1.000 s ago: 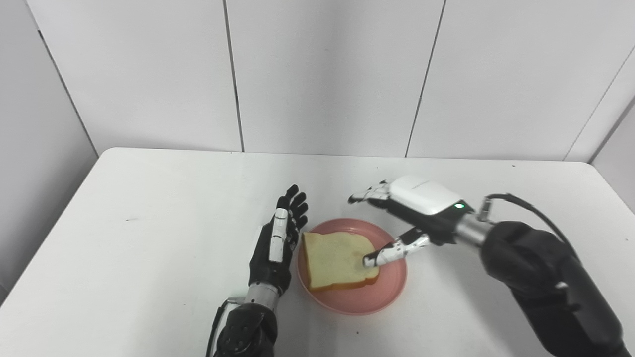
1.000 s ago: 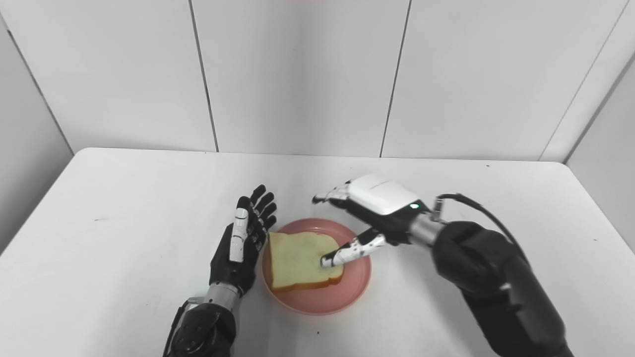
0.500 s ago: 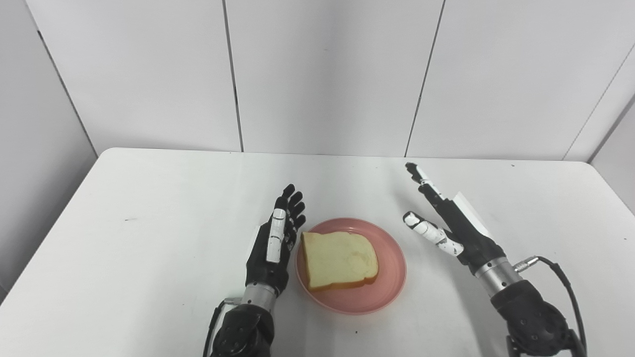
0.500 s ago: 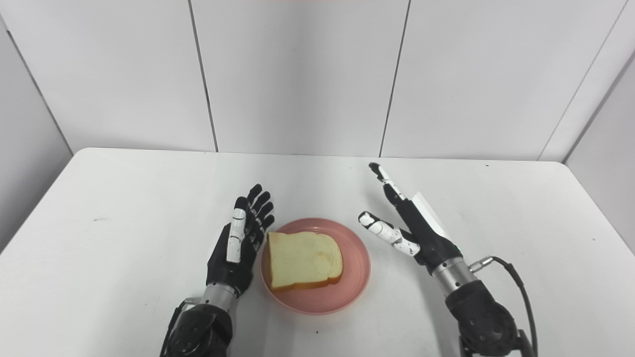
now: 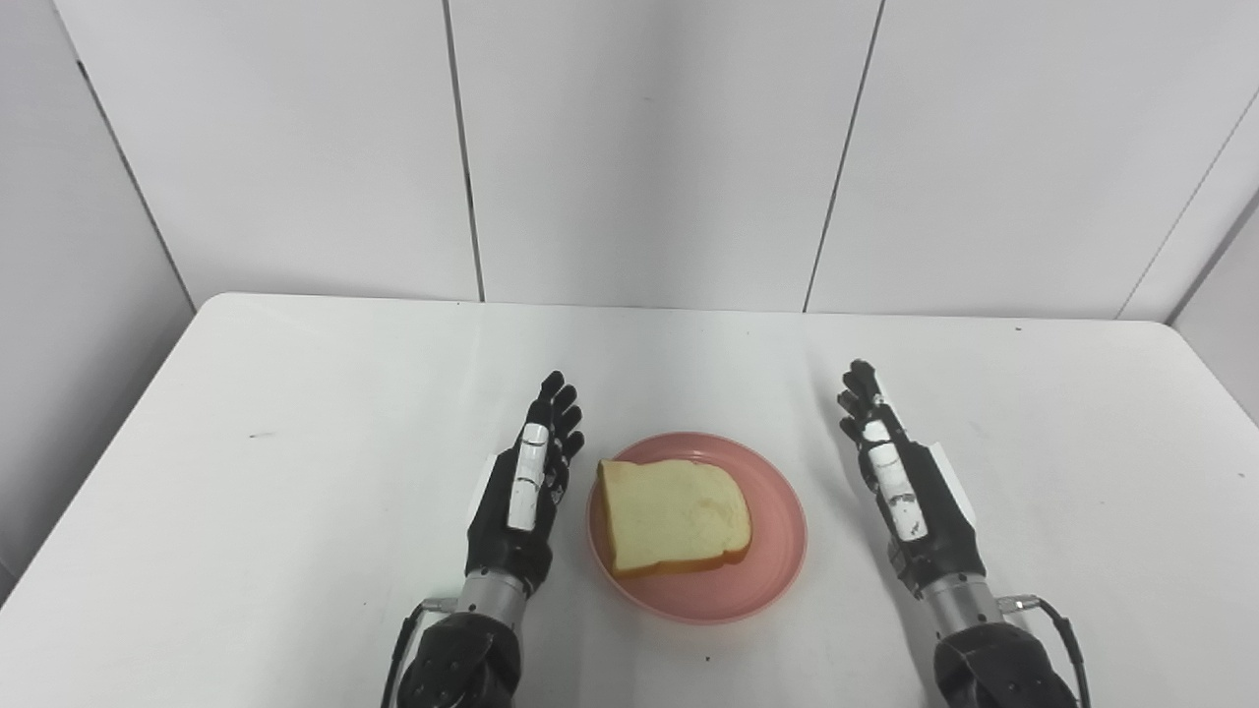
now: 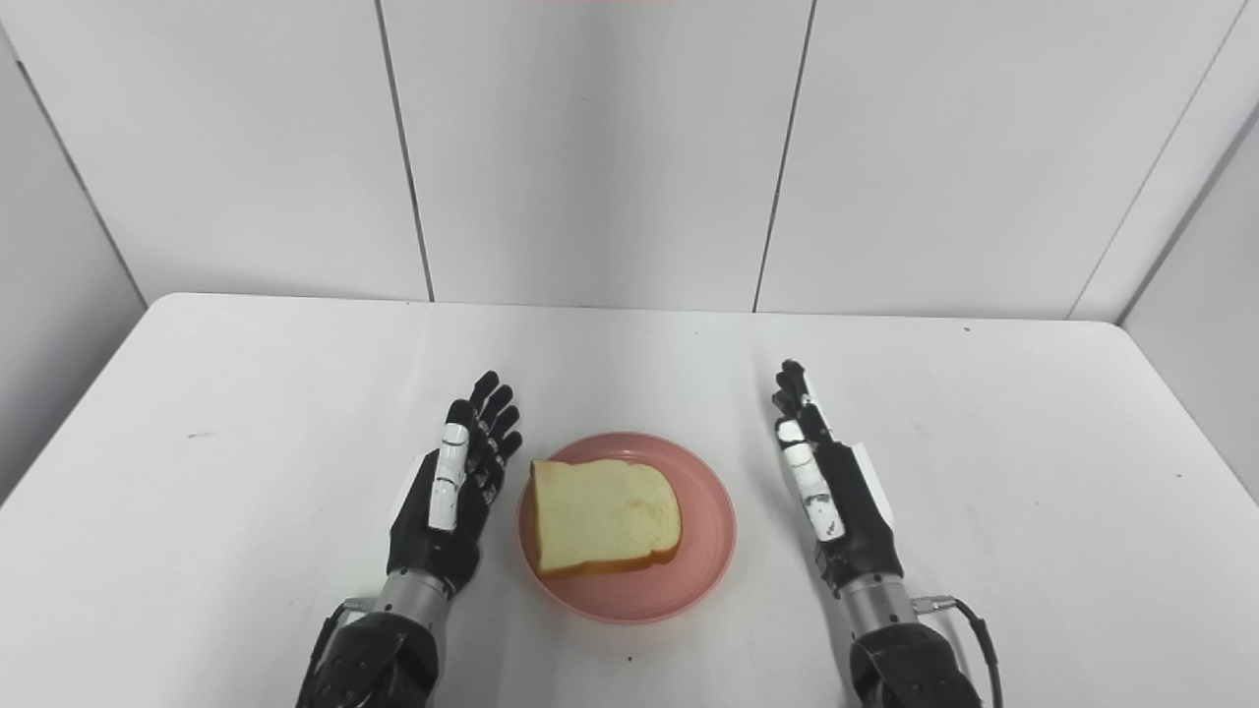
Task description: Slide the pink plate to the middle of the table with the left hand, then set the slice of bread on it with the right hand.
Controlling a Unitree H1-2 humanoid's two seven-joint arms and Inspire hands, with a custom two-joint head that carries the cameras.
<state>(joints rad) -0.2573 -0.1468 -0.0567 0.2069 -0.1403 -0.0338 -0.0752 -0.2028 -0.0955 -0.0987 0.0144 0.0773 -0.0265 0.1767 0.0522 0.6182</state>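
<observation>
A: Bread [image 5: 674, 516] is lying flat on the pink plate [image 5: 777, 551], a little toward its left side, and the plate stands near the middle of the table [image 5: 295, 393].

B: And the two hands?

A: The left robot hand [image 5: 521, 492] is just beside the plate's left rim, fingers straight and apart, holding nothing. The right robot hand [image 5: 910, 492] is near the right rim but apart from it, also flat and open, empty.

B: So both steps look done, I think. How would the slice handle if it must be moved?

A: I judge it is light and soft, and it dents easily. Better to pinch gently at the crust edge, where it is firmer, not in the middle.

B: And the plate?

A: It looks stiff and smooth, so it should slide easily on this table. A push on the rim from the side is enough, but slowly, or the bread may shift.
</observation>
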